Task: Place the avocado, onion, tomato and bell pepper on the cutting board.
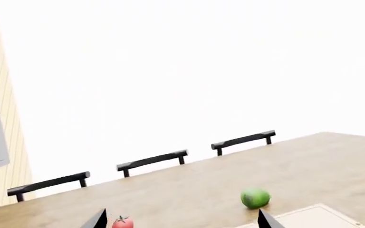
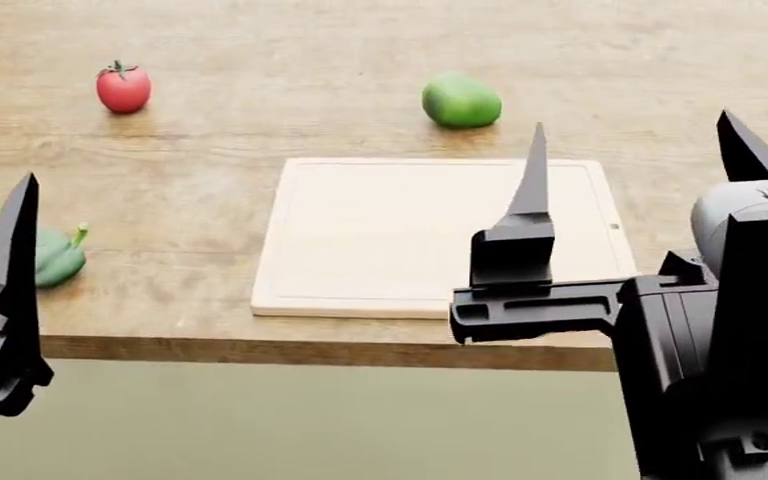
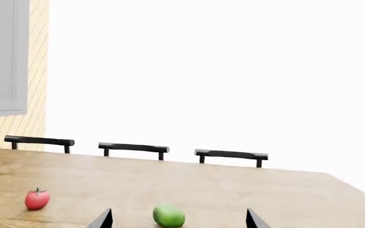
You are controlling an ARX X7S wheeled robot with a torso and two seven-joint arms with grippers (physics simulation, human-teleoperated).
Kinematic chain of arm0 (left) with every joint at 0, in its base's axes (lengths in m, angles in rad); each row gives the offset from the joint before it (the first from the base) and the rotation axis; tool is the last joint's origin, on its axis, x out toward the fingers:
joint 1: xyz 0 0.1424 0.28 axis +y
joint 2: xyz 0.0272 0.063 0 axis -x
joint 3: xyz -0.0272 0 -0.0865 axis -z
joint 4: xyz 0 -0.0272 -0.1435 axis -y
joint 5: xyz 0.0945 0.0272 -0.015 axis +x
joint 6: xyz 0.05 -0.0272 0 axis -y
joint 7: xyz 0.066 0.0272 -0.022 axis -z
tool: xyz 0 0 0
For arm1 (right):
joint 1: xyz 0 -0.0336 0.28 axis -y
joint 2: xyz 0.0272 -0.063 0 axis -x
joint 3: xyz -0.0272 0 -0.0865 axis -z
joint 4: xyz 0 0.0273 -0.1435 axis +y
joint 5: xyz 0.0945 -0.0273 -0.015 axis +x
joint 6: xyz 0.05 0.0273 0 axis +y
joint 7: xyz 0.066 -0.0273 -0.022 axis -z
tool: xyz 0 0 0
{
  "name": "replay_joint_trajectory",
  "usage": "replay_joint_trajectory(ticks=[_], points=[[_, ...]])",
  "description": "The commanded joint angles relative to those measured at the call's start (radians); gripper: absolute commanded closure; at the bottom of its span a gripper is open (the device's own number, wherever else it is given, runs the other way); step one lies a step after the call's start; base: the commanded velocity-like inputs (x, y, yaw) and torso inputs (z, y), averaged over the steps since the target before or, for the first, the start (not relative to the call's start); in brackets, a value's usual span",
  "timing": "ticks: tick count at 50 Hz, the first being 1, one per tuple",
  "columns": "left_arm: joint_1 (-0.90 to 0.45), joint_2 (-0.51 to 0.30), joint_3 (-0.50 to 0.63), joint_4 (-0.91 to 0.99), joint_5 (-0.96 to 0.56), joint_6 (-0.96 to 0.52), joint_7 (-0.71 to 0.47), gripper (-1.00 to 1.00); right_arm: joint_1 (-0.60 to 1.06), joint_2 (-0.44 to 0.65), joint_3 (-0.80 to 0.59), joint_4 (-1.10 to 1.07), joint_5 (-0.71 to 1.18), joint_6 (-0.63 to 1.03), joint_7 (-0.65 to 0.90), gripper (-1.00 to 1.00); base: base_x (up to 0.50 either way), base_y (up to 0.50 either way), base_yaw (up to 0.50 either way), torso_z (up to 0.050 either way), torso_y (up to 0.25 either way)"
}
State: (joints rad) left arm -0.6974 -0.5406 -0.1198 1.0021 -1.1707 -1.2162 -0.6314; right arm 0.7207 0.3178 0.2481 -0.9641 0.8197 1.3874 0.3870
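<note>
The cutting board (image 2: 398, 240) lies bare near the table's front edge; its corner also shows in the left wrist view (image 1: 322, 216). The avocado (image 2: 460, 100) sits just beyond the board's far edge and shows in both wrist views (image 1: 255, 198) (image 3: 168, 215). The tomato (image 2: 123, 88) stands at the far left (image 1: 123, 222) (image 3: 36, 199). The bell pepper (image 2: 61, 255) lies left of the board, partly hidden by a left finger (image 2: 13, 250). The onion is out of view. My left gripper (image 1: 181, 221) and my right gripper (image 2: 638, 165) are both open, empty and held above the table's front edge.
The wooden table (image 2: 357, 40) ends in a front edge (image 2: 331, 350) just under my grippers. Three dark chairs (image 3: 133, 147) stand along its far side. A pale yellow panelled wall (image 3: 35, 71) with a grey panel (image 3: 2, 57) is at the far left.
</note>
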Motion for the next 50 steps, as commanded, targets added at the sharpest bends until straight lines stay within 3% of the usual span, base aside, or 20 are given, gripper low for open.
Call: replay_joint_trajectory(ticks=[1,20,36,41,45,50], points=[[-0.116,-0.045,-0.043,0.011,-0.212,-0.051,-0.11,-1.0,0.184,0.05,0.136,0.039,0.412,0.169,0.271,-1.0,0.5,0.0,0.0,0.0,0.0],[-0.138,-0.065,-0.023,0.011,-0.272,-0.028,-0.163,-1.0,0.234,0.129,0.081,0.105,0.591,0.131,0.427,-1.0,0.5,0.0,0.0,0.0,0.0],[-0.118,-0.067,-0.01,0.015,-0.252,-0.005,-0.165,-1.0,0.287,0.169,0.018,0.159,0.648,0.101,0.472,-1.0,0.5,0.0,0.0,0.0,0.001],[-0.118,-0.068,-0.004,0.016,-0.25,0.002,-0.169,-1.0,0.333,0.173,-0.023,0.29,0.821,0.09,0.597,-1.0,0.09,0.0,0.0,0.0,0.002],[-0.127,-0.068,0.005,0.016,-0.257,0.006,-0.182,-1.0,0.456,0.193,-0.168,0.448,0.947,0.095,0.706,-1.0,0.0,0.0,0.0,0.0,0.0],[-0.124,-0.068,0.009,0.017,-0.252,0.015,-0.18,-1.0,0.568,0.162,-0.269,0.654,0.894,0.104,0.652,-1.0,0.0,0.0,0.0,0.0,0.0]])
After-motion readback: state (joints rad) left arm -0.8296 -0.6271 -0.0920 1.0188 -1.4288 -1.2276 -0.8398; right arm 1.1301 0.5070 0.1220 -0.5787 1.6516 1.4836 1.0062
